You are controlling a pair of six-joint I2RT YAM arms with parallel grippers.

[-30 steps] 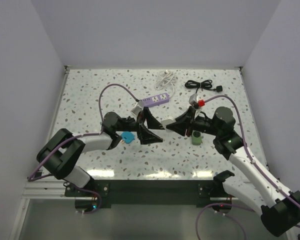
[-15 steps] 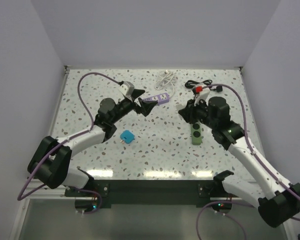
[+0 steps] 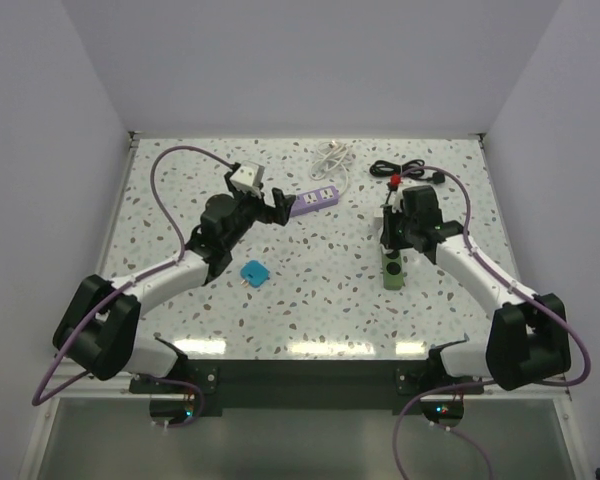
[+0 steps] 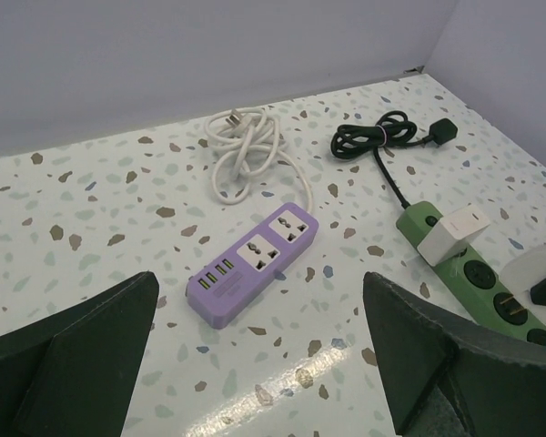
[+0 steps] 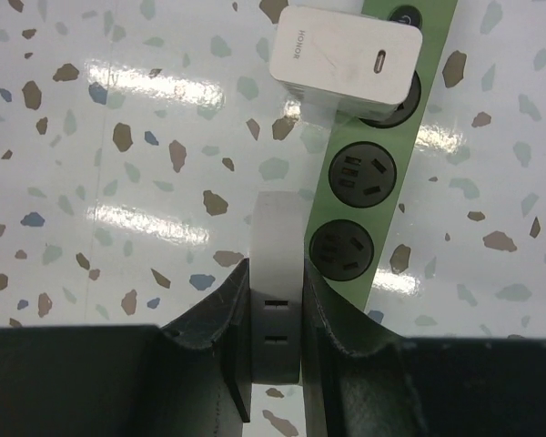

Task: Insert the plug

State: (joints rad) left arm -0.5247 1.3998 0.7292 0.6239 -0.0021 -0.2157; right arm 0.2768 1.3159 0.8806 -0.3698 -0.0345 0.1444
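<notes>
Speckled terrazzo tabletop (image 3: 310, 300) fills the top view between pale walls. The left gripper (image 3: 277, 205) sits left of centre near a purple power strip (image 3: 315, 197). The right gripper (image 3: 389, 238) hangs over a green power strip (image 3: 391, 270) right of centre.

From the left wrist, its fingers (image 4: 73, 350) are spread wide, holding nothing.

From the right wrist, the jaws pinch a pale plug (image 5: 278, 273) at lower centre, just beside the green strip's free sockets (image 5: 341, 248). The plug looks light, rigid and smooth-sided. Gripping the flat faces seems right, though it could slip when pushed in.
</notes>
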